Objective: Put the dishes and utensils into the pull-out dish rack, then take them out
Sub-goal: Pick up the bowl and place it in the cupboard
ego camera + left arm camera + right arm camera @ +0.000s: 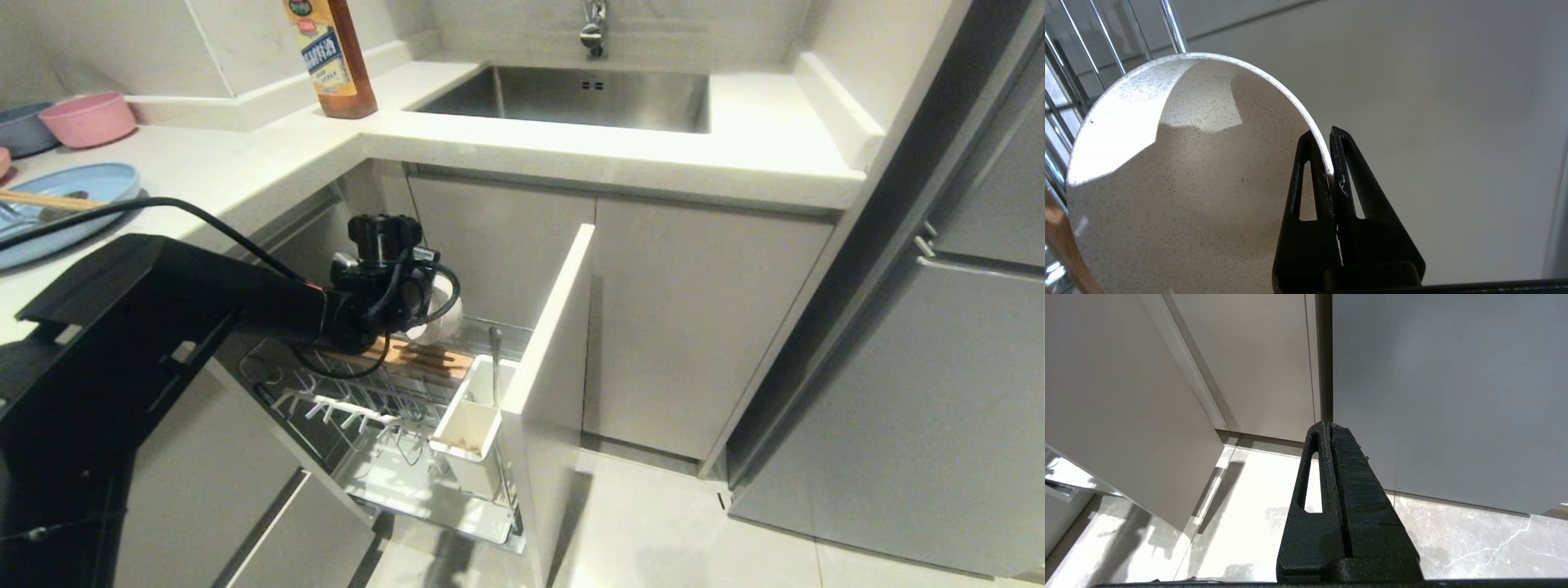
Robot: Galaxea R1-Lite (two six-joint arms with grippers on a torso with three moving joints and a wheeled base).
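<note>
Left end effector (1331,163) pinched tight (seemingly level); right end effector (1329,430) closed.

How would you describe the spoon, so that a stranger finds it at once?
Under the left counter, the pull-out dish rack stands open. At its front corner sits a white utensil cup, and the steel spoon stands upright in it. It is the only thin metal stick there.

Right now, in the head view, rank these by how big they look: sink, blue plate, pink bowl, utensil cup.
1. sink
2. blue plate, cut off by the frame edge, so unsure
3. white utensil cup looks bigger than pink bowl; the cup sits nearer the camera.
</note>
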